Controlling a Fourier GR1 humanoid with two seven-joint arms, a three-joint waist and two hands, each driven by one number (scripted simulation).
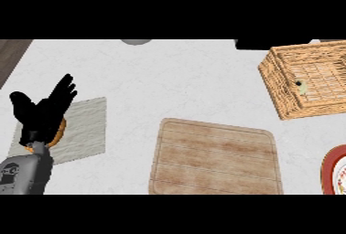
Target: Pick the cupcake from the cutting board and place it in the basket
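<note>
The wooden cutting board (216, 157) lies at the lower middle of the counter with nothing on it. The wicker basket (283, 87) stands at the upper right. Inside it rests a small pale object with a dark top (302, 86), too small to name for certain. My left hand (42, 114) shows at the left edge, open, fingers up and still, far from both board and basket. My right hand is nowhere in the head view.
A grey mat (84, 128) lies under and beside the left hand, with an orange rim (61, 131) peeking out behind the wrist. A red-rimmed plate (336, 170) sits at the right edge. A grey object (137, 41) and a dark one (270, 44) sit at the far edge.
</note>
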